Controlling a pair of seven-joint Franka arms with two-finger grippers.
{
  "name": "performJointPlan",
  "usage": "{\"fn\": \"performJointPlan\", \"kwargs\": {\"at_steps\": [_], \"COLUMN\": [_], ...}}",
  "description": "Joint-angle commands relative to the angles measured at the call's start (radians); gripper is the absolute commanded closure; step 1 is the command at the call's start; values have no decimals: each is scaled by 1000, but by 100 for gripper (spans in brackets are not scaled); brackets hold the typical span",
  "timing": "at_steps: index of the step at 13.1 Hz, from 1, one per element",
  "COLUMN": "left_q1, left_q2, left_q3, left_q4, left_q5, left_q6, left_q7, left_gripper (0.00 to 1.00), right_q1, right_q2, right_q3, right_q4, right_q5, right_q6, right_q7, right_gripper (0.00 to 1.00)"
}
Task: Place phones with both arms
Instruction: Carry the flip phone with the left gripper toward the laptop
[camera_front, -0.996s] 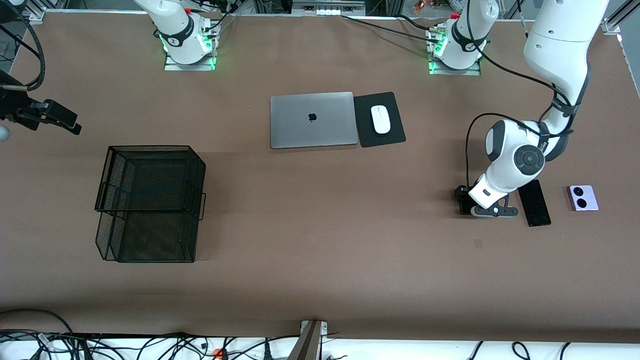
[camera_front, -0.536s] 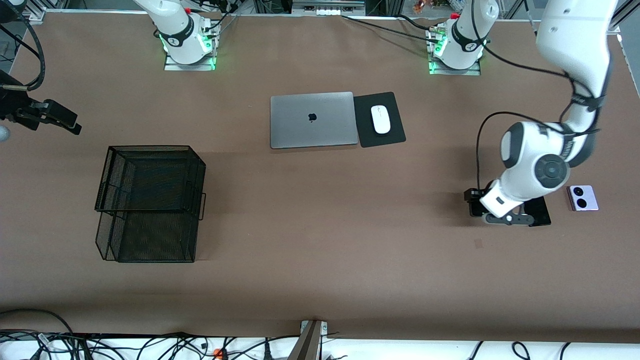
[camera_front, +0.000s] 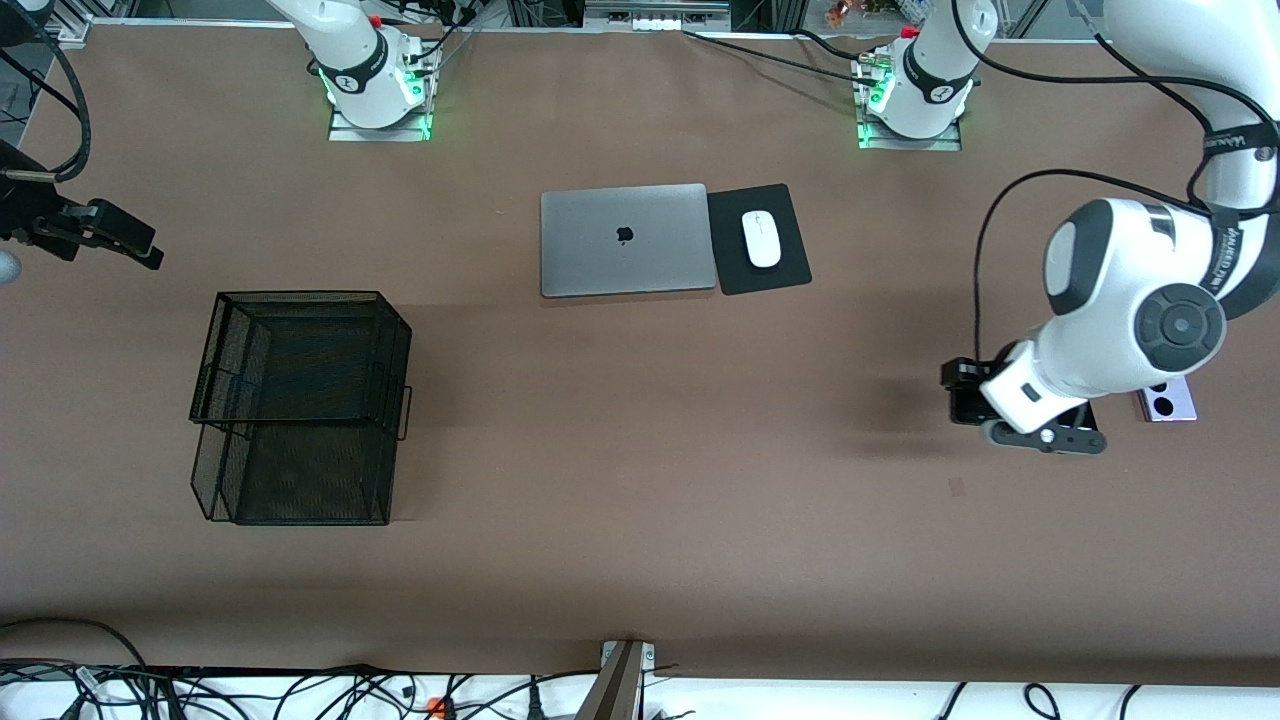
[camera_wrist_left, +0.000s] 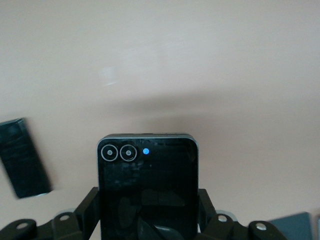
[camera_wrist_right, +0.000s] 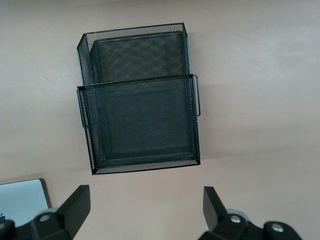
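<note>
You have the black flip phone (camera_wrist_left: 147, 170) off the surface (camera_front: 650, 450). The left gripper (camera_wrist_left: 147, 205) has its jaws closed on the phone's two side edges, and the left wrist view shows it hanging upright with bare surface below it. Over the last second the left arm has risen from its low position beside the other phones and drifted toward its own end of the surface. It now sits high enough to cover most of the long slim black phone (camera_wrist_left: 22, 157) in the front view. That phone lies flat where it was. So does the lavender phone (camera_front: 1172, 406), which is just beside it and closer to the left arm's end. I judge the first pick complete and the carry about to start. Nothing has been placed yet, and the mesh basket (camera_front: 230, 340), well apart at the right arm's end, holds nothing. The right gripper (camera_front: 120, 240) waits over the surface at that end, farther from the front camera than the basket, with its jaws fully apart and empty. Count as follows:
- Three phones, one held and two lying on the surface.
- One basket.
- One closed grey laptop (camera_front: 625, 240).
- One white mouse (camera_front: 761, 240) on one black pad (camera_front: 790, 272).
- Two arms.
</note>
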Motion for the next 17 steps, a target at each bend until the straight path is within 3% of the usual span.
{"fn": "performJointPlan", "kwargs": {"at_steps": [1,7,10,12,17], "left_q1": [-52,-348,-442,-497,-551], "left_q2": [52,298,374,408,507], "left_q3": [-55,-56,-55,-43,-29], "left_q4": [81,320,322,320,311], "left_q5": [-42,-46,-38,-29,-9], "left_q6": [-26,57,207,237,390], "left_q7": [-18,-372,-496,-536,-601], "left_gripper": [71,70,69,69,69], "right_q1": [-5,-7,-5,-5,-5], "right_q2": [5,5,5,5,9], "right_q3": [6,6,6,6,6], "right_q4": [19,19,19,19,19], "right_q5": [16,16,15,16,16], "right_q6": [-18,-18,-17,-17,-15], "right_q7": [5,5,5,7,7], "right_gripper": [0,0,0,0,0]}}
